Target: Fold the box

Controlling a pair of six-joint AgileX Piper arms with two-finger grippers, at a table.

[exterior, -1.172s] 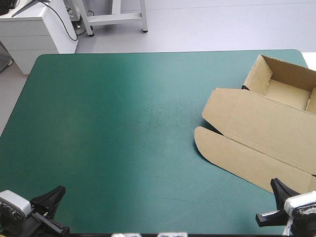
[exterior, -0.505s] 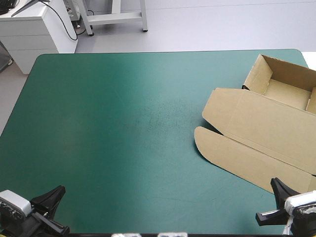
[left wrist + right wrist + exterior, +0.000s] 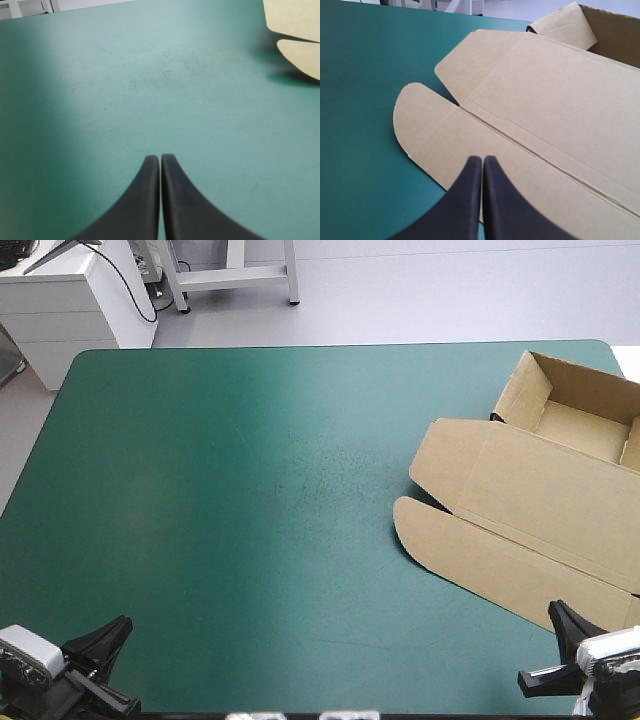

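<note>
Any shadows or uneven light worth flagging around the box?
High view: cover unevenly lit, paler at mid-table, no glare. Left wrist view: box throws a dark shadow on the cover. Right wrist view: only a thin shadow at the box's notch.

Bright, soft light. The bench [image 3: 200, 540] cover carries a pale sheen across its far middle and darkens toward the left and near edges. The box [image 3: 520, 490] lays a short, soft-edged dark shadow on the cover beside its flaps, plainest in the left wrist view.
</note>
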